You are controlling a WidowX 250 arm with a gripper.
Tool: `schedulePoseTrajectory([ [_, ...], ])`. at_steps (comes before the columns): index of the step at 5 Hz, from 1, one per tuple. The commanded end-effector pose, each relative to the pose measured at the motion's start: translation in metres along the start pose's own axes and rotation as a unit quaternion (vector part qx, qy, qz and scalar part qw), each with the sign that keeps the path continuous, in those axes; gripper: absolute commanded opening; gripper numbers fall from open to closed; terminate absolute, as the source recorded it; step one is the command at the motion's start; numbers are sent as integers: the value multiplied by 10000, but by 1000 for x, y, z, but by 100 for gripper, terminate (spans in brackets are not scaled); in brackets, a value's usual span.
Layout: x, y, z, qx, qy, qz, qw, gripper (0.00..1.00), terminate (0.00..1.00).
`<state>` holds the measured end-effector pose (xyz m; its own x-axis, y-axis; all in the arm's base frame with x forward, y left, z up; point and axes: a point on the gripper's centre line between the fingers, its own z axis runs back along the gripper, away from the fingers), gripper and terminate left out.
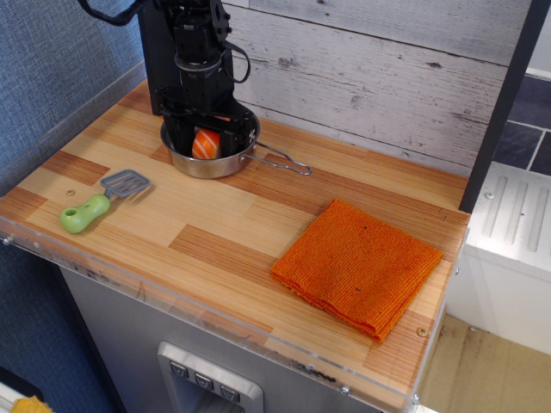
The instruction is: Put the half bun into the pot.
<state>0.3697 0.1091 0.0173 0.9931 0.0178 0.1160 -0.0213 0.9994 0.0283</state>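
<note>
The half bun (204, 144), orange with thin white stripes, lies inside the shiny steel pot (212, 167) at the back left of the counter. The pot's wire handle (284, 162) points right. My black gripper (205, 136) hangs straight down into the pot. Its fingers stand spread on either side of the bun, so it looks open and is not squeezing the bun. The arm hides the back of the pot.
A grey spatula with a green handle (95, 202) lies at the front left. A folded orange cloth (357, 267) lies at the front right. A plank wall runs behind the counter, with a dark post at the right edge.
</note>
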Motion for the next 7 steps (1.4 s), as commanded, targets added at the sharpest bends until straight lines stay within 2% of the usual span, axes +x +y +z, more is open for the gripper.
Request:
schedulePoseTrajectory([
  [1,11,16,59,93,-703,110,9974,100,0],
  [3,3,17,105,-29,-1131,-51,9936,100,0],
  [6,3,17,105,-29,-1131,-51,9936,100,0],
  [7,3,17,105,-29,-1131,-51,9936,100,100],
])
